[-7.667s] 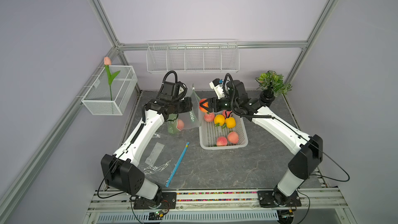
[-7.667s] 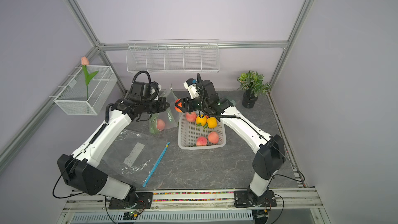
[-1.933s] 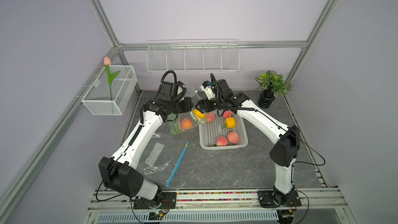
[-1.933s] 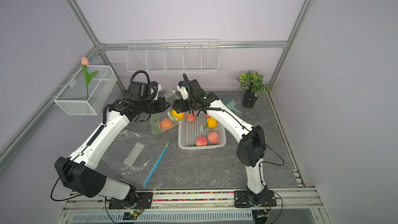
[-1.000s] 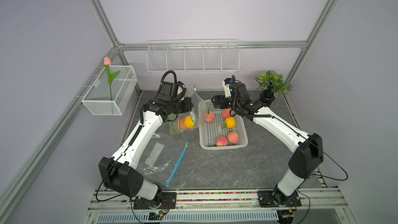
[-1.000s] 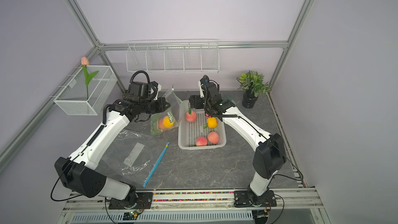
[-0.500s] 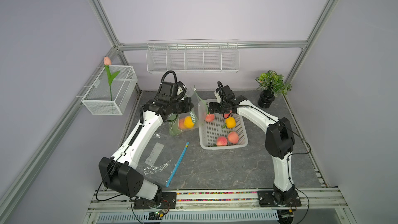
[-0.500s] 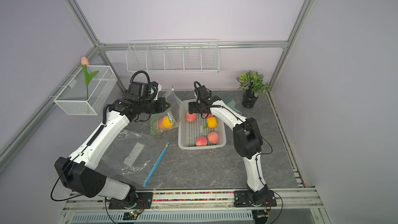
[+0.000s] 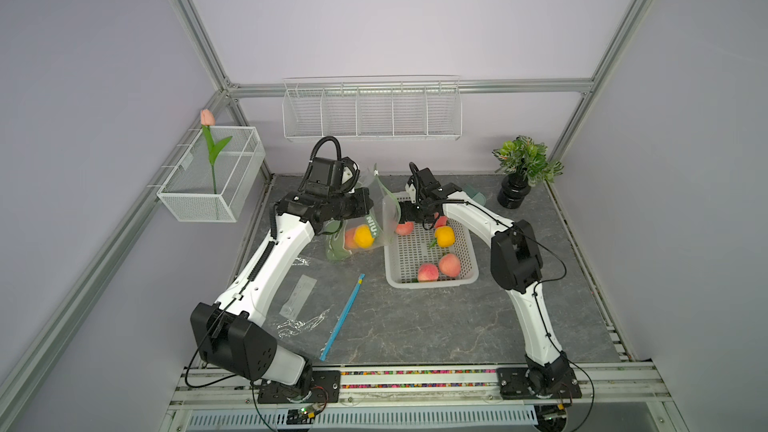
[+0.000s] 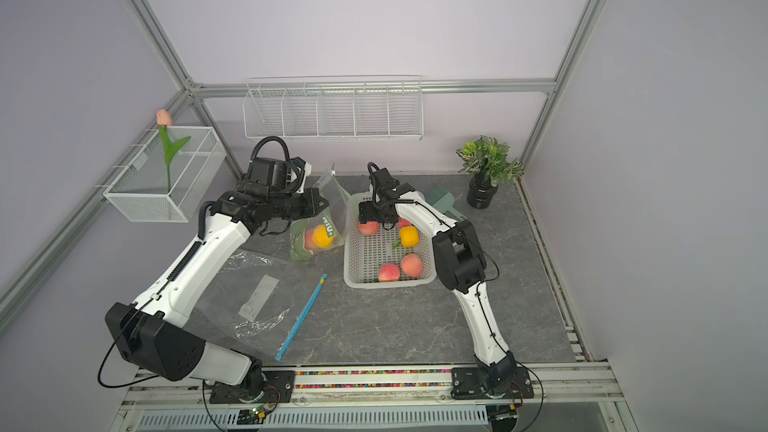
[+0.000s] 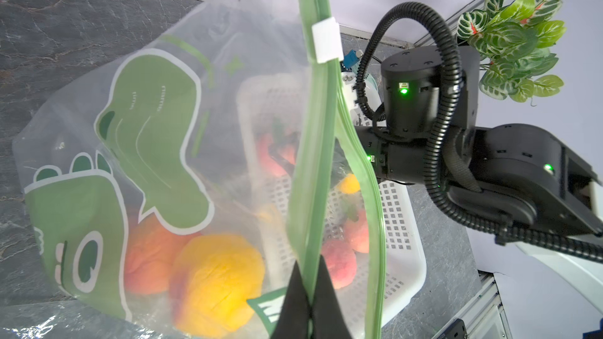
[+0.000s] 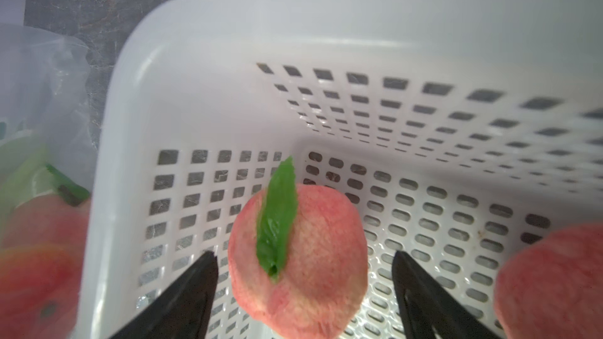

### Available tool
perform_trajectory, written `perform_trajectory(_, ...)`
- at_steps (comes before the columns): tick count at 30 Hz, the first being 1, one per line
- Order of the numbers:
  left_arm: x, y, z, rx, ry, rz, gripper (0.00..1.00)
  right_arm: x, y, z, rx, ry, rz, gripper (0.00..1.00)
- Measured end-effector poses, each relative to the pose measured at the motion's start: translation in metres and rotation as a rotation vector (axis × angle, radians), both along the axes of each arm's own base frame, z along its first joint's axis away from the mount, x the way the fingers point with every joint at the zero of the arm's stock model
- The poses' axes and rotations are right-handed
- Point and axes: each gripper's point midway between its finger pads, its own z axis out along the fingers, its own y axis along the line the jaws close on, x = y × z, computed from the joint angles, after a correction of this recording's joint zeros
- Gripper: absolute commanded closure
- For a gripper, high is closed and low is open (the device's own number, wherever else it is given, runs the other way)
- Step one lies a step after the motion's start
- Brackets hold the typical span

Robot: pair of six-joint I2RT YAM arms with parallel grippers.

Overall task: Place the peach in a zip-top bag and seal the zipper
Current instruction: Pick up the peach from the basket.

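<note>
In both top views the white basket (image 9: 432, 283) (image 10: 386, 283) sits on the dark table, and everything else is placed from it. The zip-top bag (image 9: 374, 228) (image 10: 328, 228) stands just beside the basket on the left arm's side, mouth up, its upper wall leaning against the basket's rim. The left gripper (image 9: 368, 205) (image 10: 321, 204) meets the bag's top edge. The right gripper (image 9: 409, 218) (image 10: 376, 218) reaches down into the basket's far corner nearest the bag, directly over a peach (image 9: 405, 228) (image 10: 368, 227). Two more peaches lie by the basket's front wall, with a yellow fruit (image 9: 444, 235) between them and the gripper (another pink one is half hidden under the right arm). A flat clear bag with a blue zipper (image 9: 343, 317) lies on the table in front of the basket, toward the left arm.

In the left wrist view, the left gripper (image 11: 310, 301) is clamped tight on the bag's green zipper strip (image 11: 315, 158), holding that lip up. The other lip bows away toward the basket (image 11: 404, 256), so the mouth gapes. A white slider (image 11: 324, 40) sits at the strip's far end. Behind the bag's printed wall, a yellow fruit and a peach-coloured one rest at the bottom.

In the right wrist view, the right gripper (image 12: 302, 256) has its jaws spread wide, one finger on each side of the peach (image 12: 323, 249). A gap shows on both sides, so it grips nothing. The peach rests on the basket's floor near a corner, with a green leaf (image 12: 277, 220) lying across its top.
</note>
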Motion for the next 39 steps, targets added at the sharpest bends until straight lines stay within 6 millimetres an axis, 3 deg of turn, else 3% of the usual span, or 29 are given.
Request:
perform_trajectory(6,0.000,0.000,0.000,0.001,0.000,0.000,1.00,-0.001,0.005,-0.017,0.003,0.041,0.011,0.22)
perform_trajectory(15,0.000,0.000,0.000,0.003,-0.001,-0.002,1.00,-0.005,0.004,-0.016,0.031,0.047,0.014,0.28)
perform_trajectory(19,-0.001,0.000,-0.001,0.005,0.004,-0.002,1.00,-0.021,-0.007,-0.005,0.050,0.047,0.003,0.29)
perform_trajectory(23,-0.001,0.001,-0.001,0.006,0.005,-0.002,1.00,-0.027,-0.019,0.032,0.103,-0.020,-0.020,0.30)
perform_trajectory(31,-0.001,0.000,-0.001,0.005,0.005,-0.003,1.00,-0.034,-0.038,0.145,0.260,-0.261,-0.047,0.31)
perform_trajectory(39,0.000,0.000,-0.004,0.008,0.012,-0.003,1.00,-0.049,-0.030,0.217,0.416,-0.397,0.025,0.31)
